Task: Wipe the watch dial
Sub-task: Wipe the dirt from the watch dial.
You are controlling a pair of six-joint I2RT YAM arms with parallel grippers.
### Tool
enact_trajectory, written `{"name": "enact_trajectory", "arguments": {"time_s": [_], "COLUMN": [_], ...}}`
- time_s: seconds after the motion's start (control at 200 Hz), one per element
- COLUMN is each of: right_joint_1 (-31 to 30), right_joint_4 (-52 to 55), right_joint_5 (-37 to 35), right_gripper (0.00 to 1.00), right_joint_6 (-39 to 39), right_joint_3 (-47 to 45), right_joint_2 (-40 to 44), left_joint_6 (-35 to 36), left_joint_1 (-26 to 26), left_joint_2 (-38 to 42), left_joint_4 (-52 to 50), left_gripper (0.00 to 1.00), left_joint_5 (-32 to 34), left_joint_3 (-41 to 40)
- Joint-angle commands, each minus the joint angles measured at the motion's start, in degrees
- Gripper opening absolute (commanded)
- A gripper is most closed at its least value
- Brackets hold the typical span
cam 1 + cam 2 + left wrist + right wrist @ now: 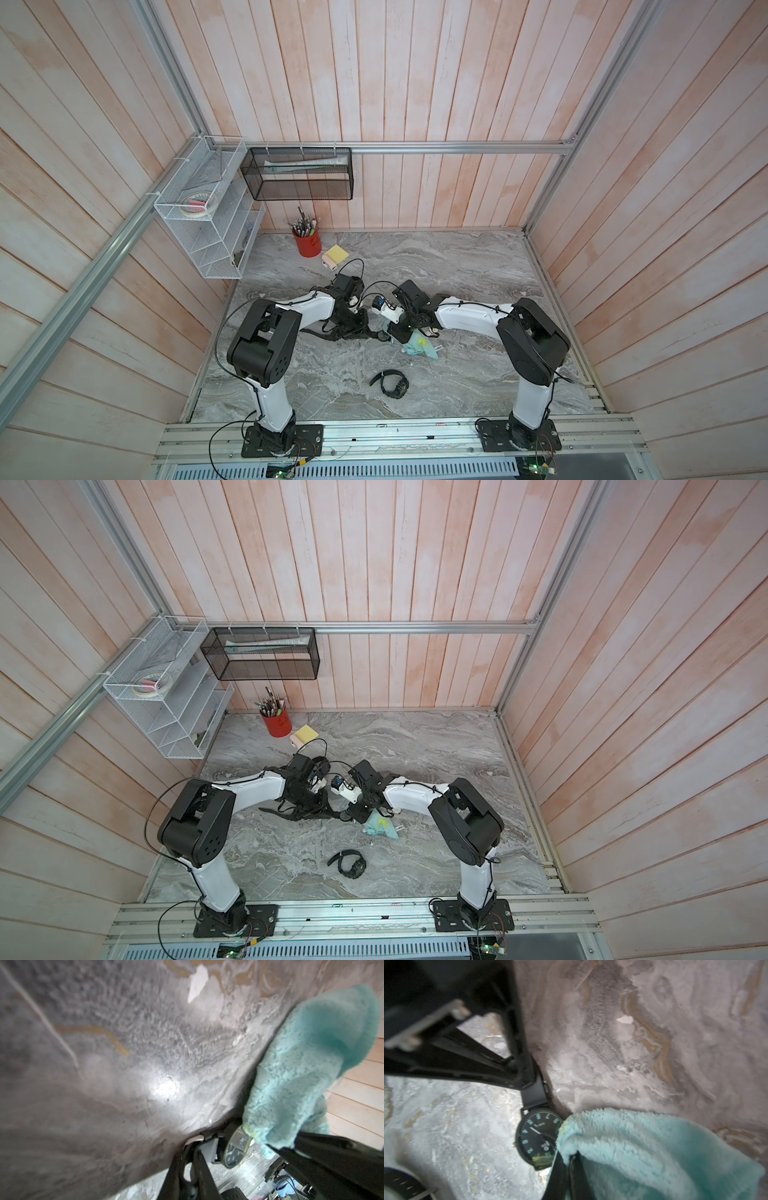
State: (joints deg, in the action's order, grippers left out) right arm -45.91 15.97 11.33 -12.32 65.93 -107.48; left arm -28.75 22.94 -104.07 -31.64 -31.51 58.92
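A black watch lies mid-table, its dark dial (538, 1138) with teal numerals facing up; the dial (384, 336) also shows small in a top view. My left gripper (193, 1145) is part open at the watch's black strap (534, 1093), just beside the dial (236, 1149). My right gripper (570, 1157) is shut on a fluffy teal cloth (643, 1147). A fold of that cloth rests on the dial's edge and covers part of the face. In both top views the two grippers meet over the watch, with the cloth (422, 347) (380, 825) trailing toward the right arm.
A second black watch (392, 383) lies nearer the front edge. At the back left stand a red pen cup (307, 243) and yellow sticky notes (336, 253). A white wire rack (208, 220) and a black mesh basket (297, 174) hang on the walls.
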Motion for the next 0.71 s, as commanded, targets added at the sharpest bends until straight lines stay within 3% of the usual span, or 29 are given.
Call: {"name": "enact_trajectory", "arguments": {"time_s": [0.0, 0.215, 0.42, 0.7], "right_joint_1": [0.93, 0.47, -0.05, -2.7], "right_joint_4": [1.17, -2.14, -5.58, -0.15], "right_joint_5": [-8.58, -6.83, 3.61, 7.04], "right_gripper": [0.0, 0.0, 0.0, 0.0], "right_joint_6": [3.34, 4.62, 3.15, -1.96], "right_joint_3": [-1.51, -4.52, -6.29, -1.77], "right_joint_2": [0.03, 6.51, 12.41, 3.24], "left_joint_6": [-0.58, -0.84, -1.83, -3.02], "left_joint_1": [0.05, 0.85, 0.97, 0.96], "left_joint_2": [1.07, 1.01, 1.9, 2.13], "left_joint_4": [1.94, 1.85, 1.76, 1.81], "left_gripper": [0.15, 0.15, 0.15, 0.14], "left_joint_5": [1.88, 2.59, 3.64, 3.49], "left_joint_3": [-0.91, -0.22, 0.69, 1.57]}}
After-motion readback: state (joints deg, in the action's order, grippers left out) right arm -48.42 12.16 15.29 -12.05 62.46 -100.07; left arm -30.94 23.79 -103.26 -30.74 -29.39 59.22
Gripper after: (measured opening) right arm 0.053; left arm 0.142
